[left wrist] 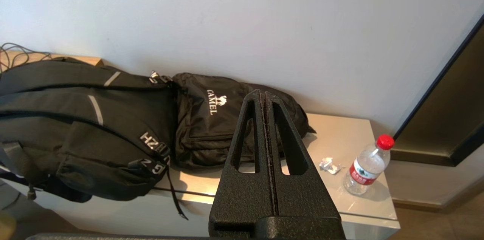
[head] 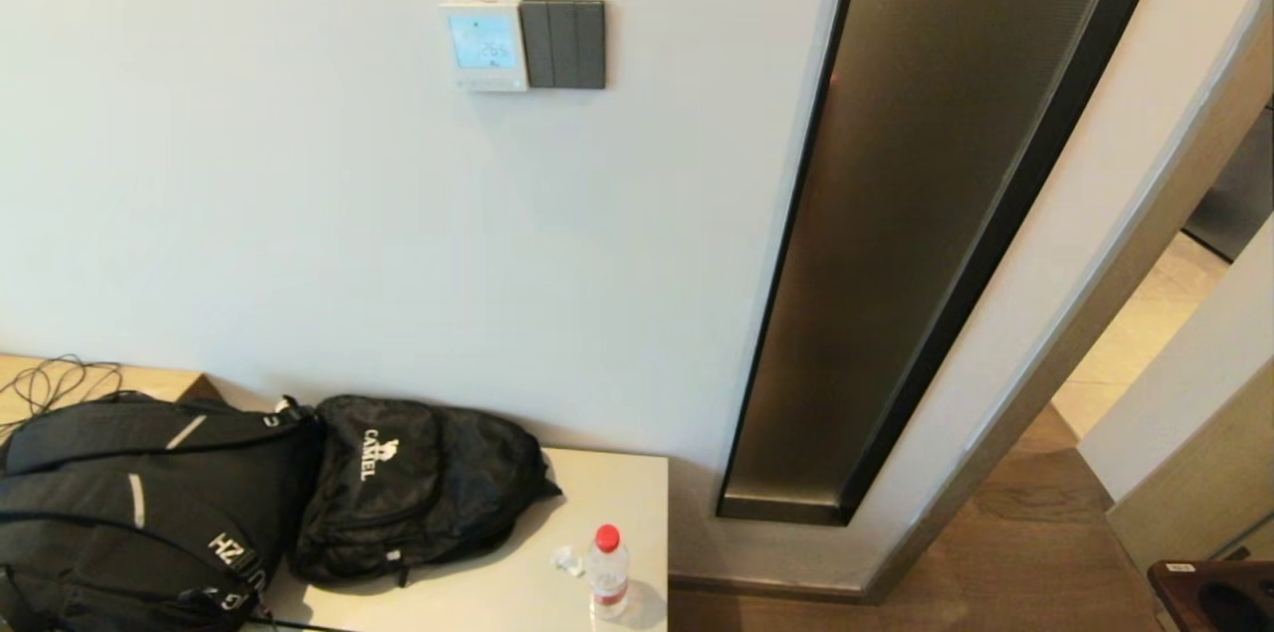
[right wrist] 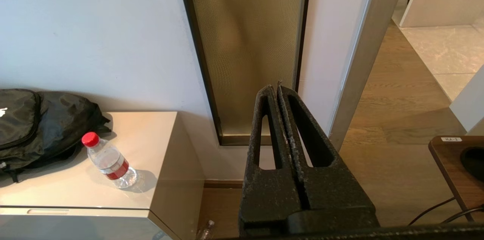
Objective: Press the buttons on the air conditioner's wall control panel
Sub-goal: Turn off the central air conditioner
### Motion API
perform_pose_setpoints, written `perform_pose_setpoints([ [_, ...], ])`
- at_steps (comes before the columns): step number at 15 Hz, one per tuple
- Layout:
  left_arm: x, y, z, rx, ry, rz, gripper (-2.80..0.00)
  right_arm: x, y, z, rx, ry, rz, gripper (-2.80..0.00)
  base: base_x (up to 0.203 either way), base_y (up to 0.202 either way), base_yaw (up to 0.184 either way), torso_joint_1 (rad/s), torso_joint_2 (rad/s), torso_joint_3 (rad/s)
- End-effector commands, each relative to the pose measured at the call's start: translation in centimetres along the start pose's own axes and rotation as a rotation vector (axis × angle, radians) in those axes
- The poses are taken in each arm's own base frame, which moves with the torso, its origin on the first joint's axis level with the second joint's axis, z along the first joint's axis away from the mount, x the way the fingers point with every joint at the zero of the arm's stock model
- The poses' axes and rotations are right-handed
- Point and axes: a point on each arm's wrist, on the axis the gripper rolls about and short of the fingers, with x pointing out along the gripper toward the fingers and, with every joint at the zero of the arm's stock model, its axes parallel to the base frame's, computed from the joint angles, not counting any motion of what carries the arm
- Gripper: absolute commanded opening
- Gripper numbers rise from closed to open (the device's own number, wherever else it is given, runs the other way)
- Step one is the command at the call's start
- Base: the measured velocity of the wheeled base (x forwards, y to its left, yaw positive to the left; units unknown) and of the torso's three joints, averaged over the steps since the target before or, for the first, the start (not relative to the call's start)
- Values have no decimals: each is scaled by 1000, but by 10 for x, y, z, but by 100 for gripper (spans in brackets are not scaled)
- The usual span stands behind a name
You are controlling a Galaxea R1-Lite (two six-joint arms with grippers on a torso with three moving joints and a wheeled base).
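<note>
Panel untouched; both pincers low and closed.
Small square white plastic thermostat (head: 485,46) with its tiny white keys (head: 487,85) sits high on the wall above the beige desk (head: 518,582). Left pincer (left wrist: 263,94) and right pincer (right wrist: 276,89) are pressed together, holding nothing.

Probably a home or hotel hallway: white wall with thermostat (head: 485,45), switch plate (head: 563,44), wood floor (head: 1015,552), backpacks (head: 149,503) on a cabinet (head: 617,483).
</note>
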Motion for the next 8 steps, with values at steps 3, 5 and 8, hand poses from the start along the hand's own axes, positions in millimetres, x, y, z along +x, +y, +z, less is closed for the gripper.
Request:
perform_pose_setpoints([
  [3,0,0,0,-1,-1,1,-280,0,0,0,0,0,0,-280,0,0,0,0,0,0],
  [5,0,0,0,-1,-1,1,-280,0,0,0,0,0,0,-280,0,0,0,0,0,0],
  [8,0,0,0,-1,-1,0,-280,0,0,0,0,0,0,-280,0,0,0,0,0,0],
])
